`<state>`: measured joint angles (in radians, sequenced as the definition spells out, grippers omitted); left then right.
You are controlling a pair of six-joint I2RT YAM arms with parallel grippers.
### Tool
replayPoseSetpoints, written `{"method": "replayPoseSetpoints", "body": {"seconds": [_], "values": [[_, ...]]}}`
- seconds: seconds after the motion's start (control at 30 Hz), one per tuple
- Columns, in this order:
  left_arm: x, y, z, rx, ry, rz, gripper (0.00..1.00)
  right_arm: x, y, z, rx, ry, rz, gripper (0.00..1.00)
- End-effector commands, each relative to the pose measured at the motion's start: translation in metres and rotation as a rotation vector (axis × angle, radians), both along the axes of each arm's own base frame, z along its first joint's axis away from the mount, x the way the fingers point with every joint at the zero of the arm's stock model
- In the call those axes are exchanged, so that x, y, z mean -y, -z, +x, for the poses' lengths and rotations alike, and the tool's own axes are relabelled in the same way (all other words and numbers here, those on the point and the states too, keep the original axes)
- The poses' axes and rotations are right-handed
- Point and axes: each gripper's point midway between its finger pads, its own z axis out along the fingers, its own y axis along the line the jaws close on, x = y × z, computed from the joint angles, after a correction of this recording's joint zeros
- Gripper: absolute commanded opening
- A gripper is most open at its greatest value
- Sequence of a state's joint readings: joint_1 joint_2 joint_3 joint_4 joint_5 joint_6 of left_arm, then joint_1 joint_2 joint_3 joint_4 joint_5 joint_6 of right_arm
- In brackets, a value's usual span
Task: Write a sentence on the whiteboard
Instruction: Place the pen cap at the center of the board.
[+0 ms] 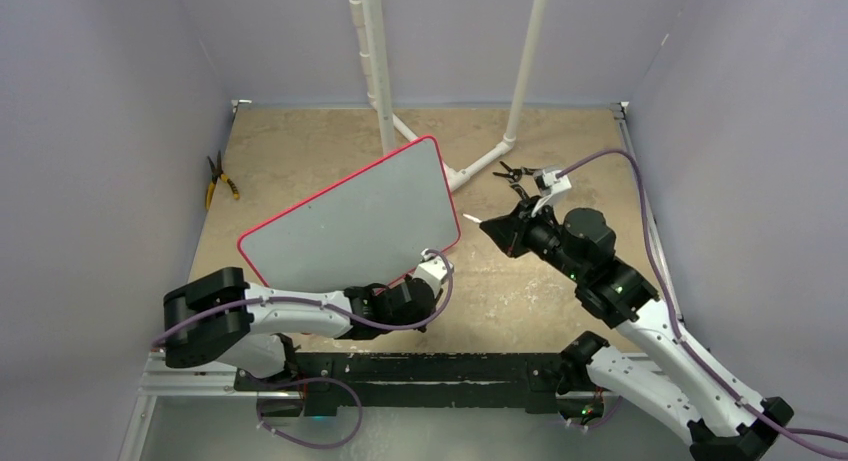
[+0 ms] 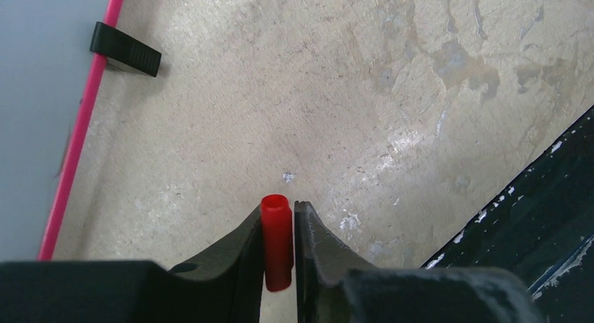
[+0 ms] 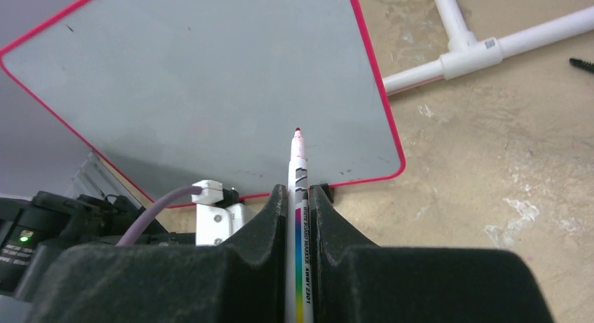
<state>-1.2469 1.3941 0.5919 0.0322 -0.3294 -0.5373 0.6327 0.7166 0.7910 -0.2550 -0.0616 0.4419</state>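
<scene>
Clamping the light, probably slick marker [image 3: 299, 158] by its barrel, the right gripper [image 3: 300, 194] is aiming its tip at the blank whiteboard [image 3: 210, 78] on the table [image 3: 490, 162]; the left gripper [image 2: 280, 214] is pinching the red cap [image 2: 277, 239].

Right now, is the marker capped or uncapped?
Uncapped: the marker shows a bare red tip; the left gripper holds a red cap.

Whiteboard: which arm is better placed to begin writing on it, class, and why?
Right. The right fingers grip the uncapped marker, its red tip pointing at the blank whiteboard. The left fingers hold only the red cap.
</scene>
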Motion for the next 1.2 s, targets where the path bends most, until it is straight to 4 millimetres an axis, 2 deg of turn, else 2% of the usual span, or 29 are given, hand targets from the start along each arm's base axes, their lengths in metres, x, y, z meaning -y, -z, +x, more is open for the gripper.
{"method": "replayPoseSetpoints", "body": {"seconds": [0.0,0.07,0.17,0.3,0.37,0.43,0.57,0.73,0.8,1.0,1.17], "values": [[0.009,-0.001,0.005,0.017,-0.038,-0.049,0.22,-0.001,0.001,0.008,0.039,0.022,0.038,0.00],[0.009,0.001,0.003,0.010,-0.033,-0.052,0.26,-0.002,0.004,0.008,0.041,0.022,0.037,0.00],[0.012,-0.001,0.003,0.010,-0.022,-0.061,0.39,0.000,0.006,0.011,0.044,0.035,0.027,0.00],[0.021,-0.017,0.004,0.029,0.016,-0.067,0.53,0.005,-0.003,0.012,0.073,0.059,0.036,0.00],[0.028,-0.035,0.004,0.046,0.044,-0.085,0.58,0.010,-0.012,0.012,0.103,0.080,0.052,0.00],[0.035,-0.061,0.004,0.067,0.076,-0.125,0.63,0.014,-0.017,0.012,0.122,0.101,0.063,0.00],[0.042,-0.116,0.006,0.112,0.127,-0.167,0.64,0.022,-0.030,0.011,0.159,0.136,0.089,0.00],[0.037,-0.180,0.020,0.176,0.153,-0.159,0.64,0.028,-0.042,0.008,0.192,0.155,0.123,0.00],[0.028,-0.201,0.031,0.196,0.142,-0.138,0.64,0.029,-0.044,0.008,0.198,0.160,0.126,0.00],[-0.003,-0.282,0.073,0.318,0.071,-0.197,0.64,0.026,-0.041,0.007,0.190,0.143,0.129,0.00],[-0.035,-0.330,0.104,0.420,-0.022,-0.222,0.63,0.015,-0.039,0.003,0.214,0.070,0.119,0.00]]}}
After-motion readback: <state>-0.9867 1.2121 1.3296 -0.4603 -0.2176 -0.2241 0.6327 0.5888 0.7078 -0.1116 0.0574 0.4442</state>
